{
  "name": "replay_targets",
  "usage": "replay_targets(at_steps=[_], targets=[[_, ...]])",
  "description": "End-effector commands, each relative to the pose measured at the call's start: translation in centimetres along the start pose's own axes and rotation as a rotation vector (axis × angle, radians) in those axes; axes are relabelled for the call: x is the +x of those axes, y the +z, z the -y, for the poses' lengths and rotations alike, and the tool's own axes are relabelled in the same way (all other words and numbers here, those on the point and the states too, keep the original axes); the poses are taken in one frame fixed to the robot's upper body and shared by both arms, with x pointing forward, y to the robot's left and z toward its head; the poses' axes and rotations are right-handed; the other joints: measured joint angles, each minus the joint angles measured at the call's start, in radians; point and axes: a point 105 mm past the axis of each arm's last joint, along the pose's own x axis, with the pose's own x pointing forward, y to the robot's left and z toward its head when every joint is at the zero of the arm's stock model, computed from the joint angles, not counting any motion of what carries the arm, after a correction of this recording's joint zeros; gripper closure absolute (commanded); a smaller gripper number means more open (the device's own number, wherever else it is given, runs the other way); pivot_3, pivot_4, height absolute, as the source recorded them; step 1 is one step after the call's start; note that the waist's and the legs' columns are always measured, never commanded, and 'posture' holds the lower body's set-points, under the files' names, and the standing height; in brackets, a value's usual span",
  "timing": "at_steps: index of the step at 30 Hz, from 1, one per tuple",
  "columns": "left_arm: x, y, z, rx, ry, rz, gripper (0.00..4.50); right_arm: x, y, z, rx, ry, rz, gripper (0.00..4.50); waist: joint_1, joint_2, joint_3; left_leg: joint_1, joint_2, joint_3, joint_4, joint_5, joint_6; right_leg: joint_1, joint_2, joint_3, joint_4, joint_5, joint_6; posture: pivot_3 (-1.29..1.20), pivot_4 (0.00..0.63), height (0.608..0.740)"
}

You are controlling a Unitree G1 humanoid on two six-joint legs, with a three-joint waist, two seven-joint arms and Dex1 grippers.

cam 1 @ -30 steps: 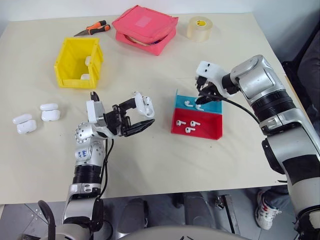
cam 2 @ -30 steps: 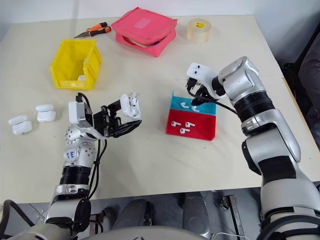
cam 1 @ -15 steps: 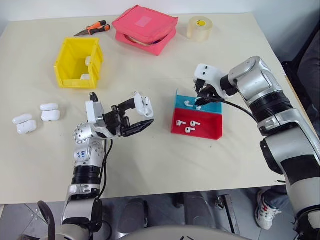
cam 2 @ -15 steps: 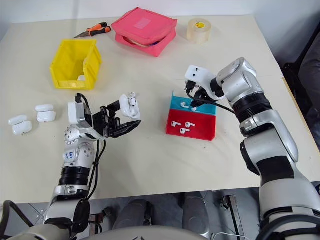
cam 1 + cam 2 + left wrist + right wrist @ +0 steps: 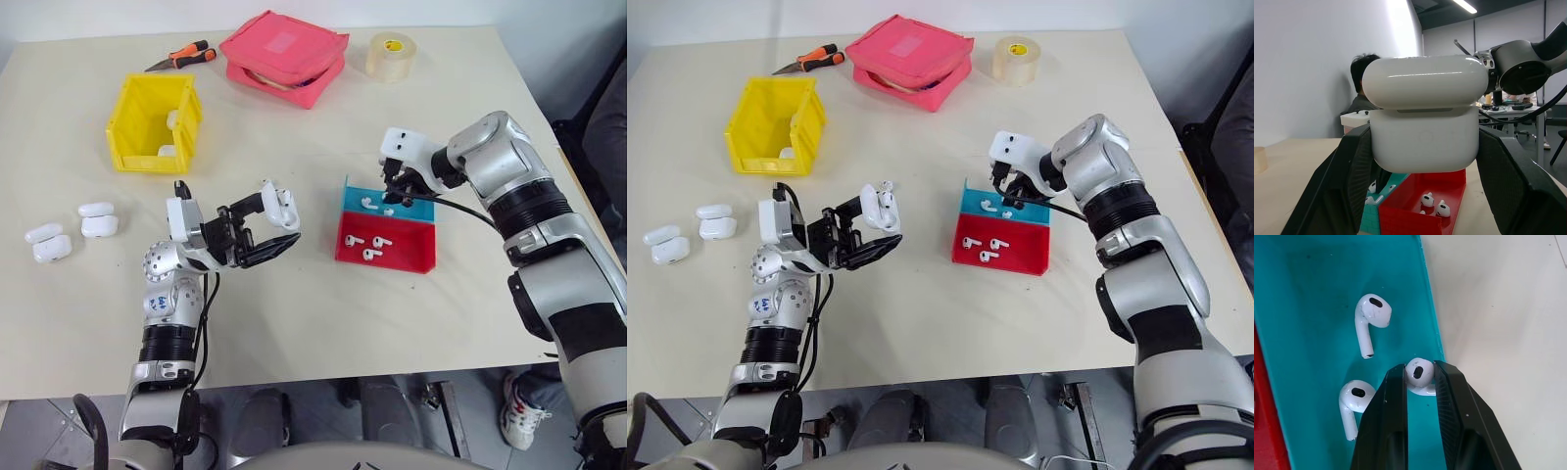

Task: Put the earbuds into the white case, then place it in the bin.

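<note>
Table layout, seen from the head camera

The bin (image 5: 155, 122) sits at upper left with the pliers (image 5: 182, 56) behind it; the pouch (image 5: 284, 56) lies at top centre, the tape roll (image 5: 391, 55) just to its right. Two spare cases (image 5: 71, 230) cluster at the left edge. The two trays (image 5: 388, 229) sit touching right of centre, the far one holding earbuds (image 5: 1371, 320), the near one three more. The left gripper (image 5: 269, 223) holds the case (image 5: 282, 206) left of the trays; the right gripper (image 5: 396, 193) reaches into the far tray.
</note>
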Motion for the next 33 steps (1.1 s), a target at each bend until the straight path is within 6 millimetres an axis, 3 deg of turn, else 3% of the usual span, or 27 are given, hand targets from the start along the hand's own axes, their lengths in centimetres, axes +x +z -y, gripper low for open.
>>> replay_targets(at_steps=[1, 6, 10, 14, 32, 33], targets=[[0.3, 1.1, -0.2, 0.049, -0.016, 0.021, 1.71, -1.4, 1.5, 0.7, 0.03, -0.024, 0.092, 4.07, 0.0, 0.0, 0.0, 0.0, 0.0, 0.0, 0.0, 0.0, 0.0, 0.0, 0.0, 0.0, 0.0, 0.0, 0.0, 0.0, 0.15, 0.74], [0.3, 1.1, -0.4, 0.046, -0.026, 0.017, 1.71, -3.3, 2.1, 0.1, 0.181, 0.026, 0.225, 4.07, 0.002, 0.001, 0.001, 0.0, 0.0, 0.0, 0.0, 0.0, 0.0, 0.0, 0.0, 0.0, 0.0, 0.0, 0.0, 0.0, 0.15, 0.74], [0.5, 1.0, -0.7, 0.037, -0.038, 0.016, 1.71, -4.1, 0.7, -0.6, 0.482, 0.034, 0.236, 4.07, 0.006, 0.001, 0.001, -0.001, 0.0, -0.001, 0.001, 0.0, 0.0, 0.0, 0.0, 0.0, 0.0, 0.0, 0.0, 0.0, 0.15, 0.74], [0.8, 0.8, -1.1, 0.028, -0.047, 0.02, 1.71, -4.2, -0.1, -0.8, 0.587, -0.006, 0.204, 4.07, 0.003, 0.002, 0.0, -0.001, 0.0, 0.0, 0.001, 0.0, 0.0, 0.0, 0.0, 0.0, 0.0, 0.0, 0.0, 0.0, 0.15, 0.74], [1.5, 0.5, -1.0, 0.017, -0.075, 0.033, 1.71, -1.7, -0.7, -0.6, 0.557, -0.134, 0.155, 4.07, 0.002, 0.002, 0.0, -0.001, 0.0, 0.0, 0.0, 0.0, 0.0, 0.0, 0.0, 0.0, 0.0, 0.0, 0.0, 0.0, 0.15, 0.74], [1.4, 0.5, -1.0, 0.018, -0.073, 0.032, 1.71, -1.6, -0.6, -0.7, 0.551, -0.13, 0.153, 3.72, 0.001, 0.002, 0.0, -0.001, 0.0, 0.0, 0.0, 0.0, 0.0, 0.0, 0.0, 0.0, 0.0, 0.0, 0.0, 0.0, 0.15, 0.74]])
